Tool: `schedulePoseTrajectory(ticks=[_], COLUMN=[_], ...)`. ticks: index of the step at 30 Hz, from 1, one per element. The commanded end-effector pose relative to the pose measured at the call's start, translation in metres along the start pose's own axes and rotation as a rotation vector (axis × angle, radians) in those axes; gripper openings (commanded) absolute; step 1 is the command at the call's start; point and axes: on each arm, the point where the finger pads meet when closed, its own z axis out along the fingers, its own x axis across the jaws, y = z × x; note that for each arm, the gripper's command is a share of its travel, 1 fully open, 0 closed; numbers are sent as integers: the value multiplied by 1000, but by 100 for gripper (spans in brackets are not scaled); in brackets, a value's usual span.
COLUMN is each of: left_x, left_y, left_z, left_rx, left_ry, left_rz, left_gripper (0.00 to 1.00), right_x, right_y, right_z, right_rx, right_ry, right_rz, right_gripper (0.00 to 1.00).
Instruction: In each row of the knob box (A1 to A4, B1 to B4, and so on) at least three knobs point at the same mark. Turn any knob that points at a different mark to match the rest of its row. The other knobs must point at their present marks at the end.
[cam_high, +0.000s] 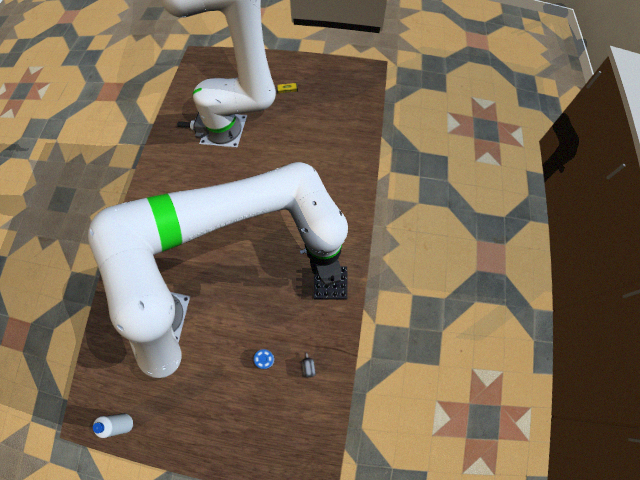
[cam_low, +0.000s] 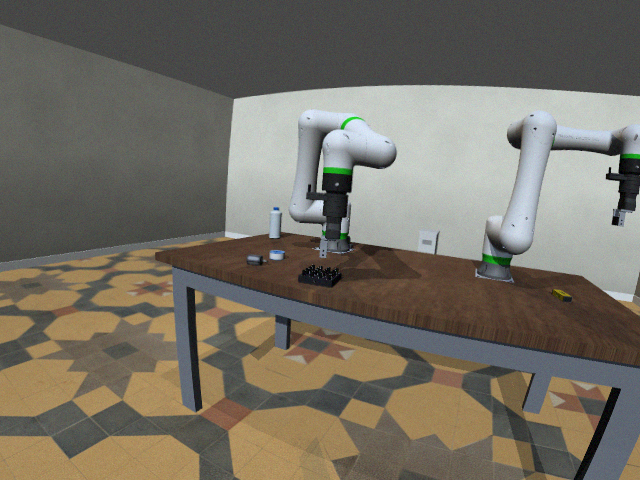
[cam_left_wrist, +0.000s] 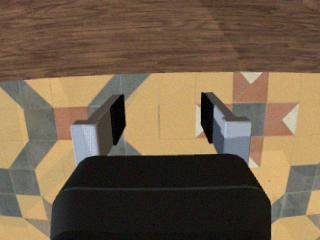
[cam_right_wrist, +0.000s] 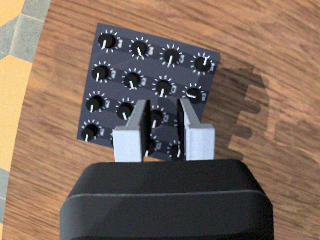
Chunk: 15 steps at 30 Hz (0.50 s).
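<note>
Right fingers (cam_low: 323, 246) partly open, nothing between them, held above the knob box (cam_high: 330, 294) (cam_low: 319, 279) (cam_right_wrist: 114, 62), which sits near the table's (cam_high: 227, 434) (cam_low: 413, 299) (cam_right_wrist: 260, 150) edge; my left fingers (cam_low: 621, 218) wide open, well apart from it.

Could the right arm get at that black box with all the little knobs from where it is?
Yes, it looks able to: the right gripper hangs just above the knob box, fingers parted with nothing between them, and I see nothing in the way.
</note>
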Motion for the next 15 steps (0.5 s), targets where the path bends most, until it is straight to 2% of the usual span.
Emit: schedulePoseTrajectory(ticks=[1, 13, 15], left_x=[0, 0, 0], left_y=[0, 0, 0], left_z=[-1, -1, -1], left_rx=[-2, -2, -2], left_ry=[0, 0, 0], left_rz=[0, 0, 0], left_gripper=[100, 100, 100], right_x=[1, 6, 6], right_y=[-3, -6, -6], right_z=[-3, -6, -6], right_rx=[-8, -7, -7], right_ry=[-2, -3, -3], right_rz=[-156, -483, -483], right_gripper=[46, 46, 46])
